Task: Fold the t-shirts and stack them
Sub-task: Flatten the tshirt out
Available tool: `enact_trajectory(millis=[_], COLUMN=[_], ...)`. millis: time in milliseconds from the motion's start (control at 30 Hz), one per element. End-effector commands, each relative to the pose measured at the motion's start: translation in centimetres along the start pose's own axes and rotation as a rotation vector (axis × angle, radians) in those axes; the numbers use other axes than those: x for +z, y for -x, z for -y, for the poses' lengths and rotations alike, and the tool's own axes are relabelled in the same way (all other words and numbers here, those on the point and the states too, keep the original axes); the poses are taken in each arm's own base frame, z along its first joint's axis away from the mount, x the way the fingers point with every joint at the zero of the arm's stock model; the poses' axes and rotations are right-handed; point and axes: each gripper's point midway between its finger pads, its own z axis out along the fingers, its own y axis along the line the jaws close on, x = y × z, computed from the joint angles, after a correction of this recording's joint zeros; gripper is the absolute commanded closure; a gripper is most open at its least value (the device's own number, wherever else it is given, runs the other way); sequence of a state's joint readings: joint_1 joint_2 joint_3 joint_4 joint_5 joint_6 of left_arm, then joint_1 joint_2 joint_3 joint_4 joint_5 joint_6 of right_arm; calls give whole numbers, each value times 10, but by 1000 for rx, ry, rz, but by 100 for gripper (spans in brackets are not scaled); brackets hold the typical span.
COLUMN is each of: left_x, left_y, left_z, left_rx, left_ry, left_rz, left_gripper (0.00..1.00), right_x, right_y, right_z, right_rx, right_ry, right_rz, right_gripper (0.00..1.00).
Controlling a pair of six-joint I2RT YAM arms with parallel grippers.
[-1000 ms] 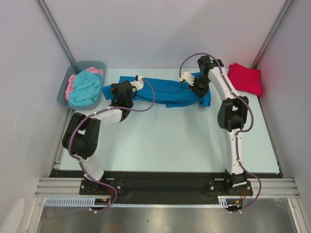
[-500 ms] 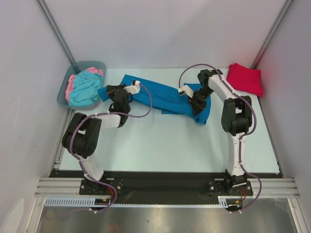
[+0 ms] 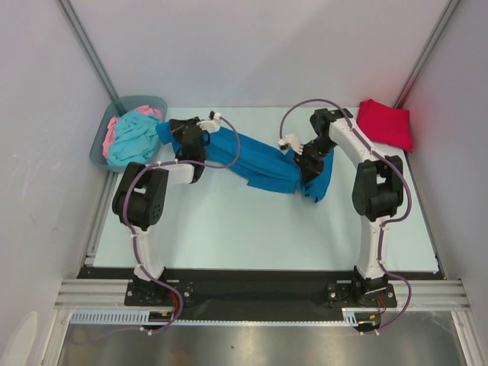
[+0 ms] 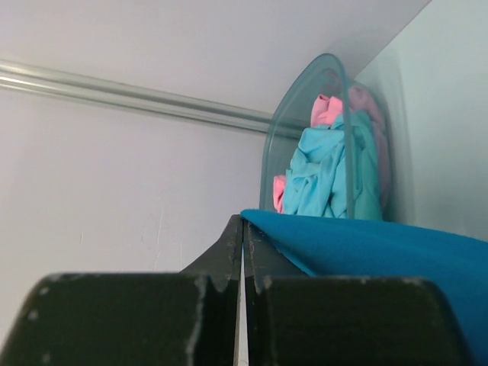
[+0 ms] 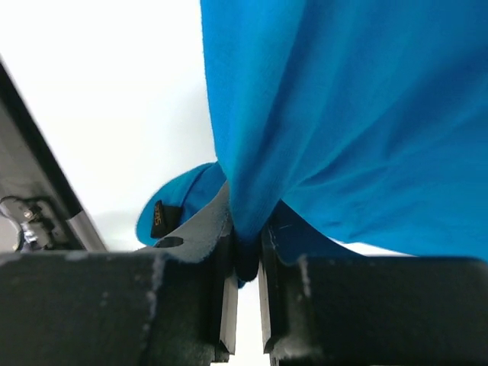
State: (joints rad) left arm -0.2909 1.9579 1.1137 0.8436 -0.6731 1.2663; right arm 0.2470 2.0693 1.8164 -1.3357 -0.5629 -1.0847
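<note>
Blue t-shirt point(image 3: 259, 156): you kept it held up; it hung stretched between both arms, one end just beside the bin point(image 3: 145, 101).
Left gripper point(image 4: 242, 229): clamped on the shirt's edge, swung closer to the bin.
Right gripper point(image 5: 244, 252): pinched on a bunched fold, well apart from the bin.
Meaning: probably a spreading lift; you had made no fold yet.
Red t-shirt point(image 3: 385, 124): lay folded, farthest from the bin.

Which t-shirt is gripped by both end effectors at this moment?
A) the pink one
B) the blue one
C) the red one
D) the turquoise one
B: the blue t-shirt spans between the left end effector and the right end effector, each pinching one end of it, while the red t-shirt lies apart at the far right corner.
</note>
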Motion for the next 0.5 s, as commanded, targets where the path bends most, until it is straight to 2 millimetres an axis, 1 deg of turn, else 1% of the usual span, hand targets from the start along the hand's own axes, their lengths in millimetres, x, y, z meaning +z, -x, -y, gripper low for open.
enact_trajectory(millis=[0,33,67,100,133,167,200,267,300,400,467], left_x=[7,8,10,10,11,12,12,13,12,12,12], left_y=[15,18,19,21,23,24,24,26,28,33,33], left_z=[-7,-5,0,2,3,10,12,17,18,24,26], left_rx=[-7,-4,-3,5,4,7,8,10,9,4,11], left_ry=[21,16,17,16,18,11,8,8,9,7,6], left_rz=[21,26,23,26,25,23,19,12,13,15,7], left_gripper=[100,100,100,100,100,100,100,100,100,100,100], right_x=[-14,-16,-21,-19,-20,-21,-24,-29,-27,-27,-25], right_y=[-15,-15,-8,-14,-14,-11,-14,-11,-14,-17,-18], right_z=[-11,0,15,32,42,56,73,92,103,129,140], right_rx=[104,122,116,133,135,137,132,120,110,99,90], right_ry=[65,38,-9,-40,-68,-109,-162,-235,-261,-339,-370], right_rz=[-78,-84,-72,-88,-88,-85,-90,-95,-115,-131,-142], right_gripper=[85,84,83,83,83,82,82,81,81,81,81])
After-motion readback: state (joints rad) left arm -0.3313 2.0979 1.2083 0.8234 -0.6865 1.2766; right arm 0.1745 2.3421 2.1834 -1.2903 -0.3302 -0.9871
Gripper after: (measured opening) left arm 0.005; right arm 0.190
